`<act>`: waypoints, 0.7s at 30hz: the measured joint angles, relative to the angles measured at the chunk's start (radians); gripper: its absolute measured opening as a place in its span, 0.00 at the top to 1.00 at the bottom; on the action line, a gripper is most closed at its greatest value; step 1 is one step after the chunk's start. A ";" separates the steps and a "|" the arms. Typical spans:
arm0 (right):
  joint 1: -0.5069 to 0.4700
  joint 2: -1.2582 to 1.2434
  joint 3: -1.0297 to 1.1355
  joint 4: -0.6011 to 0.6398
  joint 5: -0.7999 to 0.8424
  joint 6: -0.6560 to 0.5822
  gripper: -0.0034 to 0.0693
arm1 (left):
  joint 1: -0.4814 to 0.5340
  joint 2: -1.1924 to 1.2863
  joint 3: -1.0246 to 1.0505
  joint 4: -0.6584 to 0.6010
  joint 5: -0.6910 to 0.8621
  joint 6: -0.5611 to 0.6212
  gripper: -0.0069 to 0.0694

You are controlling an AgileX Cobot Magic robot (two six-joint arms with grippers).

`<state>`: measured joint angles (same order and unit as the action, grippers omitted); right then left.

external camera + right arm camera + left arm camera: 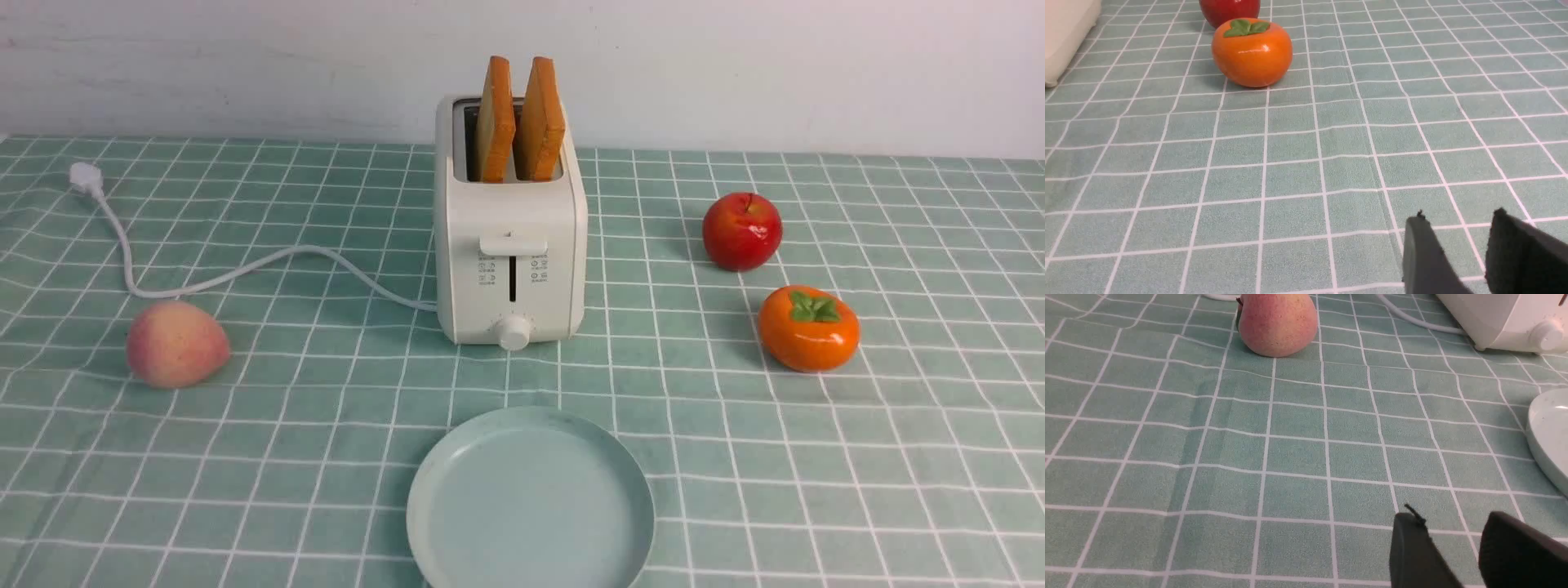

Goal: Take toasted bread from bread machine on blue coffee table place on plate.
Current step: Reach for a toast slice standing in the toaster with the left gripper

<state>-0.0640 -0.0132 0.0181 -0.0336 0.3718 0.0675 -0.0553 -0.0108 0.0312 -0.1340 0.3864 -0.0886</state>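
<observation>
**Toasted bread (519, 119) upright in the bread machine (510, 245), both end effectors parted and holding nothing**

Toasted bread, two golden slices with darker crusts, stands on edge in the two slots of the cream-white bread machine, and more than half of each slice rises above the top. The two slices lean slightly away from each other.

At the far left of the teal-checked tabletop (898, 457), a white plug (84, 175) lies near the back edge. Its cord (245, 269) curves across the cloth to the left side of the bread machine. A peach (176, 343) sits nearer the camera than the cord and well apart from the machine.

The left end effector (1449, 522) hangs low over bare cloth. Its two dark fingers stand a moderate gap apart with nothing between them. The peach lies ahead of it, and the plate's rim and the machine's knob lie off to one side.

The bread machine stands at the middle of the tabletop, with its lever and round knob (514, 332) facing the camera. The pale blue-green plate (531, 498) lies in front of it, close but not touching.

To the right, a red apple (741, 231) sits well apart from the machine. An orange persimmon (808, 328) with a green leaf cap sits just beside the apple and nearer the camera.

The right end effector (1457, 222) also hovers over bare cloth. Its fingers are parted by a similar gap and grip nothing, and the persimmon and apple lie ahead of it.
</observation>
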 joint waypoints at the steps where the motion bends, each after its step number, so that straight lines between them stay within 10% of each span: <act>1: 0.000 0.000 0.000 0.000 0.001 0.000 0.62 | 0.000 0.000 0.000 0.000 0.000 0.000 0.60; 21: 0.000 0.000 -0.001 0.000 0.004 0.000 0.62 | 0.000 0.000 0.000 0.018 -0.038 0.003 0.60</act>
<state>-0.0640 -0.0132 0.0170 -0.0336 0.3761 0.0675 -0.0553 -0.0108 0.0312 -0.1157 0.3482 -0.0860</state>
